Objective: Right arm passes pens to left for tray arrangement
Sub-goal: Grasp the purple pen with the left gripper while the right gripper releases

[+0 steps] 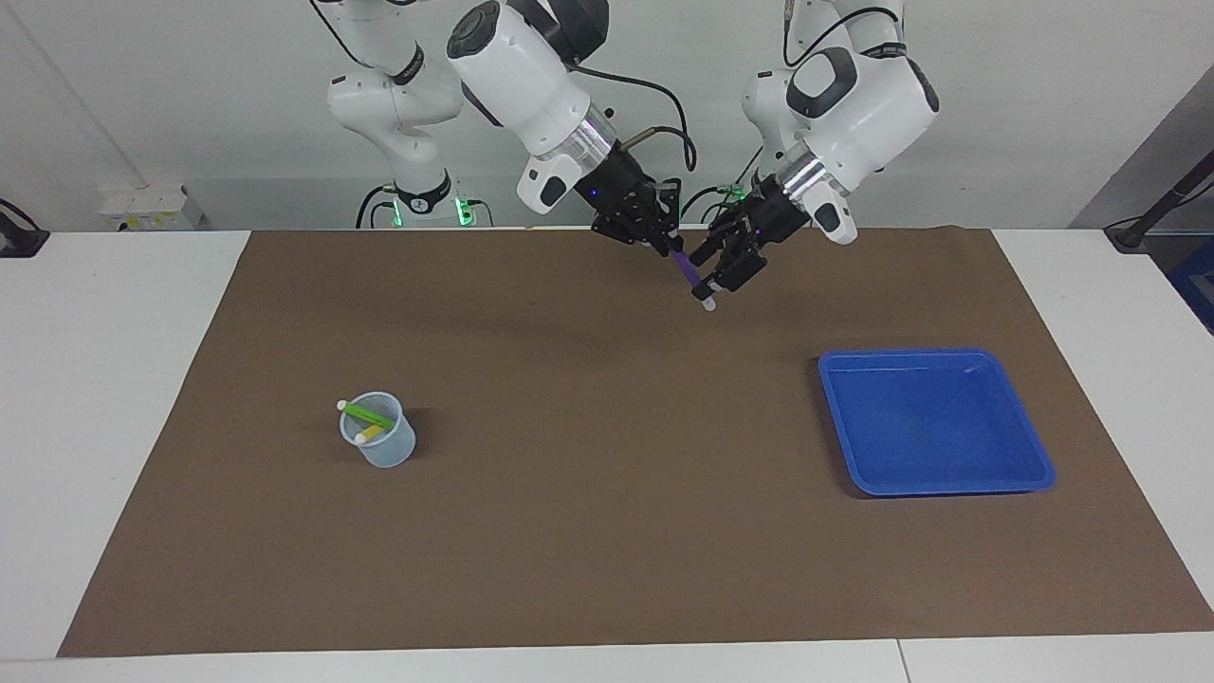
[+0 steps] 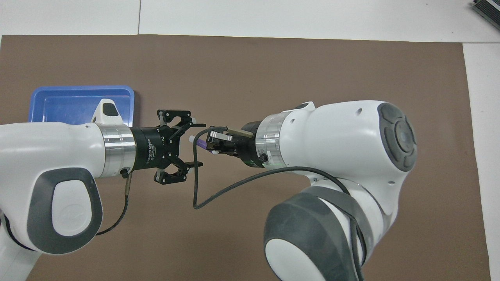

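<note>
My right gripper [image 1: 671, 249] is shut on the purple pen [image 1: 690, 277], held in the air over the mat at the robots' end, pale tip slanting down. My left gripper [image 1: 723, 275] has come up to that tip. In the overhead view the left gripper [image 2: 202, 144] stands open, and the purple pen's [image 2: 200, 143] pale end lies between its spread fingers without touching them. The blue tray [image 1: 934, 353] lies toward the left arm's end with nothing in it. The green pen [image 1: 368, 414] and the yellow pen [image 1: 372, 433] stand in a translucent cup [image 1: 381, 451].
A brown mat [image 1: 607, 550] covers the white table. The cup stands toward the right arm's end; the right arm hides it in the overhead view. A black cable [image 2: 199, 195] loops down from the right wrist, close to the left gripper.
</note>
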Motion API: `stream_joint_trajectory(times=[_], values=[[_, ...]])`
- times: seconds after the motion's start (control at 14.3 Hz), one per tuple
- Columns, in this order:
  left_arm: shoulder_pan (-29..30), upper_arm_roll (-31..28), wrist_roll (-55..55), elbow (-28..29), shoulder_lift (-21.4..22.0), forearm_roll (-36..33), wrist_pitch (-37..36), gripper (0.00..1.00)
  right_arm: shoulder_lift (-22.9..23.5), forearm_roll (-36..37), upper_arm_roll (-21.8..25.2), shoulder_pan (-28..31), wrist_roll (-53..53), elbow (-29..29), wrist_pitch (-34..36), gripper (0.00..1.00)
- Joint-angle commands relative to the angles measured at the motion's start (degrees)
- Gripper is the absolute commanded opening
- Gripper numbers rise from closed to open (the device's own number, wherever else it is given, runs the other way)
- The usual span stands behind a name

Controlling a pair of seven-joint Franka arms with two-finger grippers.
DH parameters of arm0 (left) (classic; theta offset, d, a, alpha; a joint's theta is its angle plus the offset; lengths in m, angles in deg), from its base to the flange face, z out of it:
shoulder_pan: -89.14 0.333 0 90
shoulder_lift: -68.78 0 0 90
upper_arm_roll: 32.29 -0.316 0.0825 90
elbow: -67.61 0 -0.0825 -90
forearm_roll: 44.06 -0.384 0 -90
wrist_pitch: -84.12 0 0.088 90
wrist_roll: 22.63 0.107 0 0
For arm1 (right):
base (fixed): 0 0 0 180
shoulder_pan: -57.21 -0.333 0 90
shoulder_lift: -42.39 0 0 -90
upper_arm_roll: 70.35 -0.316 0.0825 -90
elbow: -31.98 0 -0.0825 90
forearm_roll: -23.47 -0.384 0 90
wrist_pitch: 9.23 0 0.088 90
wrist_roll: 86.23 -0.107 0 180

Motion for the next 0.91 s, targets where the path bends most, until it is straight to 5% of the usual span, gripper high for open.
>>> stream_joint_trajectory(times=[0.0, 0.28, 0.35, 0.84], values=[[-0.66, -0.89, -0.35, 1.48, 2.00, 1.06, -1.36, 0.72, 0.11, -1.61, -0.38, 0.16, -0.69, 0.01, -0.96, 0.00], [-0.66, -0.80, -0.35, 1.48, 1.92, 1.06, -0.74, 0.22, 0.11, -1.61, -0.38, 0.16, -0.69, 0.01, -0.96, 0.00], [-1.01, -0.80, -0.35, 1.48, 1.92, 1.06, -0.13, 0.00, 0.11, -1.61, -0.38, 0.16, -0.61, 0.01, -0.96, 0.00], [-0.40, -1.24, 0.79, 1.48, 1.92, 0.63, -1.26, 0.00, 0.11, -1.61, -0.38, 0.33, -0.69, -0.08, -0.35, 0.00]])
